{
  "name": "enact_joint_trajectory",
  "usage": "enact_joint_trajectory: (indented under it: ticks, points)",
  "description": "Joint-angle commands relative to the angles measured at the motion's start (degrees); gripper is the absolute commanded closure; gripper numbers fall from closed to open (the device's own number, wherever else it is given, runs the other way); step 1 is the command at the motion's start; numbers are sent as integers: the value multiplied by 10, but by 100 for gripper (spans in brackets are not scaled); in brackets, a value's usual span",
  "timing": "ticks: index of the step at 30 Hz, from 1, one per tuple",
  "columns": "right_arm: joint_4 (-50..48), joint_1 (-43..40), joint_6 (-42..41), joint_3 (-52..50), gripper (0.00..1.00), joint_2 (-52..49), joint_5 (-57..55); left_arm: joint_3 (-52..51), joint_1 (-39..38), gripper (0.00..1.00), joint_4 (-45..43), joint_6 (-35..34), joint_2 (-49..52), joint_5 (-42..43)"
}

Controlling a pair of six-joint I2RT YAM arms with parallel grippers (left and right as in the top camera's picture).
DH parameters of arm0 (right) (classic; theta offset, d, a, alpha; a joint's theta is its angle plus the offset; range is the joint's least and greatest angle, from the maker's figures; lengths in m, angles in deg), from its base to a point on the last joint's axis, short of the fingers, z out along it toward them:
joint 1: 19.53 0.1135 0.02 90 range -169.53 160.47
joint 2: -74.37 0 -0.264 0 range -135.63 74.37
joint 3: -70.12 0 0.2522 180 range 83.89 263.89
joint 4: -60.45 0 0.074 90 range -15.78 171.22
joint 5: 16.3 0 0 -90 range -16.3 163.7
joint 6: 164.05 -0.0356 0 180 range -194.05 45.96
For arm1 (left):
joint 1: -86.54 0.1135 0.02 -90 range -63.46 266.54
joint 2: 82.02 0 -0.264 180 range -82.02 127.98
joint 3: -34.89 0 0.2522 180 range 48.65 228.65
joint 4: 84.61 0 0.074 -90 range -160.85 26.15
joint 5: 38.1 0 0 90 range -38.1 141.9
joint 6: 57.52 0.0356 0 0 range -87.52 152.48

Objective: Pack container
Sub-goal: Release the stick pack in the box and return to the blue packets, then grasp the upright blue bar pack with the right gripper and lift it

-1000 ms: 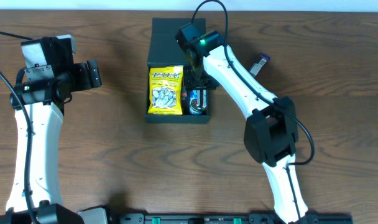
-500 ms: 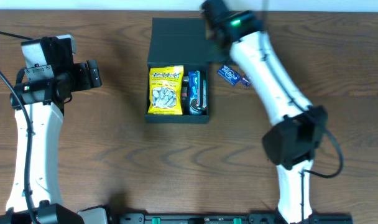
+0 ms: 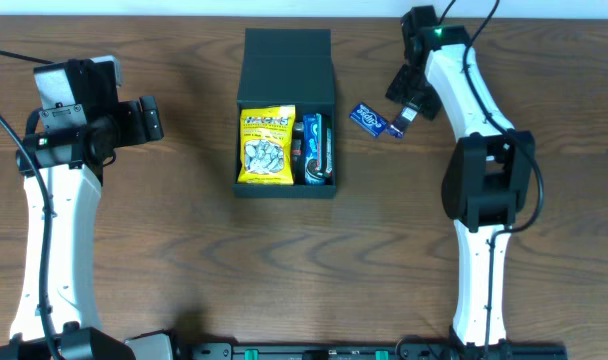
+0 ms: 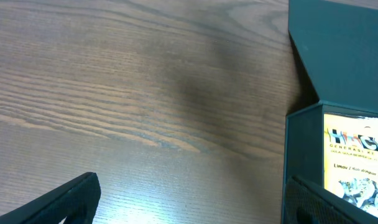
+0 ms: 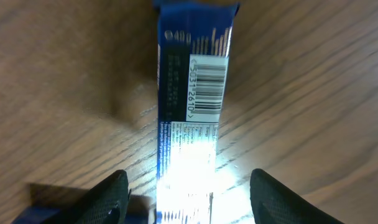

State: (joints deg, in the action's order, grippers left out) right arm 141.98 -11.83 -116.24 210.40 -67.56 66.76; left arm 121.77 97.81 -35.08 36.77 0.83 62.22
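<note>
The right gripper hangs low over the table with its two dark fingers spread wide and gripping nothing. A blue wrapped bar lies flat on the wood between them, barcode side up, with bright glare on the end nearest the camera. Neither finger touches the bar. In the overhead view this gripper is at the far right of the table, its white arm reaching up from the near edge. The bar lies just below it, and a small blue packet lies just beside the bar's left end; whether the two touch cannot be told. The container lies to the left of these, near the middle of the far half of the table and apart from both loose items. Its flap lid is laid open and flat toward the far edge. Inside, a yellow snack packet fills the left part and a blue packet lies along the right wall. The left gripper hovers well to the left of the container, clear of it. In its own wrist view the left gripper is wide open and empty over bare wood, with the container's left wall and a corner of the yellow packet at the right edge.
</note>
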Motion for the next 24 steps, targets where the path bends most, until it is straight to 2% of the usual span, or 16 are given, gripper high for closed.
enact_joint_trajectory:
  ticks: [1,15,18,21,24]
  points:
    - [-7,2,-36,1,37,-6,13,2,3,5,0,-4,3,2]
    - [0,-6,-44,1,41,-45,24,2,3,5,-1,-4,3,2]
    - [5,-9,-44,1,48,-53,29,2,3,5,-1,-4,3,2]
    - [7,-11,-42,1,60,-54,29,2,3,4,-1,-4,3,2]
    - [9,-11,-38,1,64,-54,29,2,3,4,-3,-4,3,2]
